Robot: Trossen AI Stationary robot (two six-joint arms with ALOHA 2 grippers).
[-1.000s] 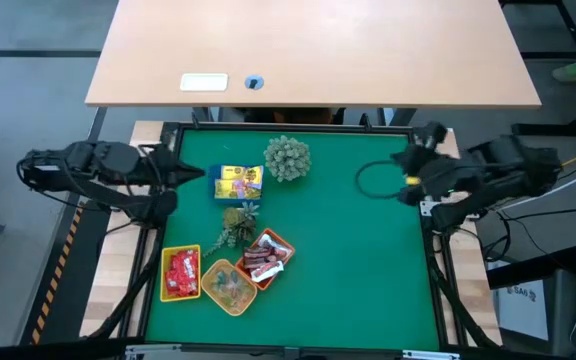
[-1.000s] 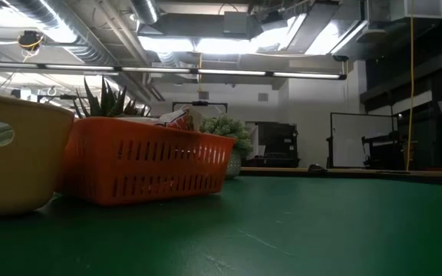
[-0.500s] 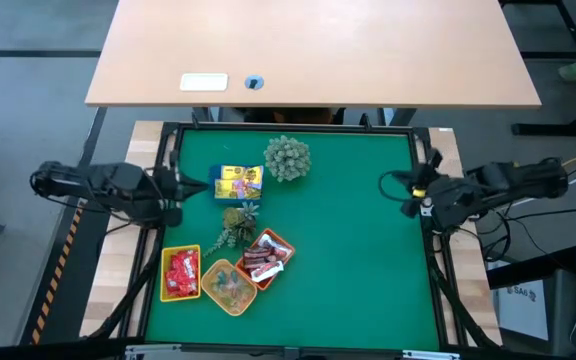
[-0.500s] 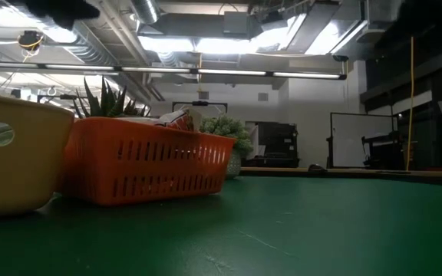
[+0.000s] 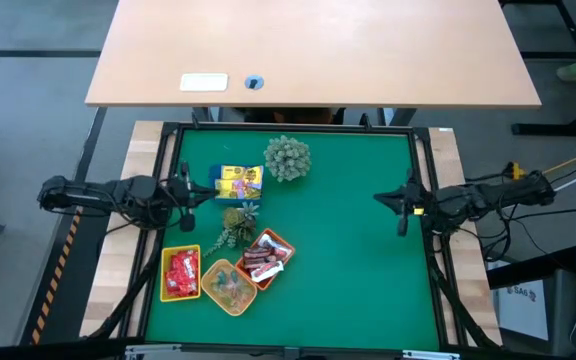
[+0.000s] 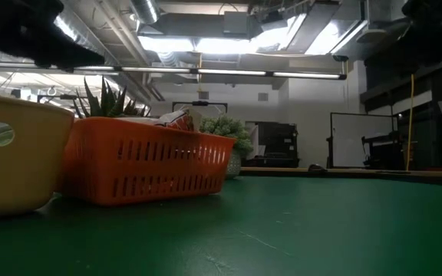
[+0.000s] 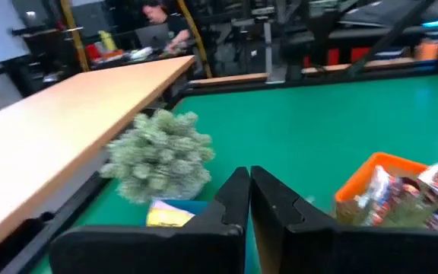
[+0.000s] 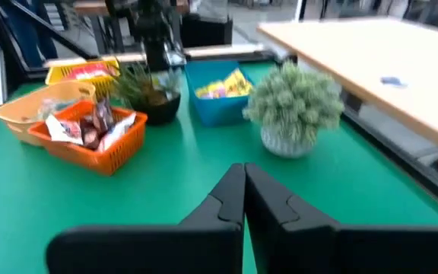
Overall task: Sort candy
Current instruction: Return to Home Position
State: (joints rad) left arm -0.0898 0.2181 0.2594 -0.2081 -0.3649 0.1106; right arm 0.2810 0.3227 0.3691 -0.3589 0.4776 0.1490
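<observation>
Red packets (image 5: 180, 272) of candy fill the yellow tray (image 5: 162, 272) near the front left of my green mat (image 5: 348, 270). Just beside it, clear pieces (image 5: 226, 285) lie in the light orange tray (image 8: 10, 116). Brown bars (image 5: 265, 258) sit in the orange tray (image 6: 148, 169), which touches that one's corner. Farther back, yellow packets (image 5: 238, 182) rest in the blue tray (image 8: 211, 110). A dark spiky plant (image 5: 236, 222) stands between the blue tray and the other three, and a pale green plant ball (image 5: 286, 158) stands just beside the blue tray.

My left gripper (image 7: 248, 173) hangs at the mat's left edge near the blue tray, fingers pressed together and holding nothing. My right gripper (image 8: 243, 169) waits at the mat's right edge, well apart from the trays, clenched and empty too.

The mat lies flat inside a dark frame. Behind it stands a light wooden table (image 5: 308, 50) with a white label (image 5: 204, 83) and a small round fitting (image 5: 255, 83) on it. From table height I see ducts and long strip lights (image 6: 229, 42) overhead, and dark equipment against the far wall.
</observation>
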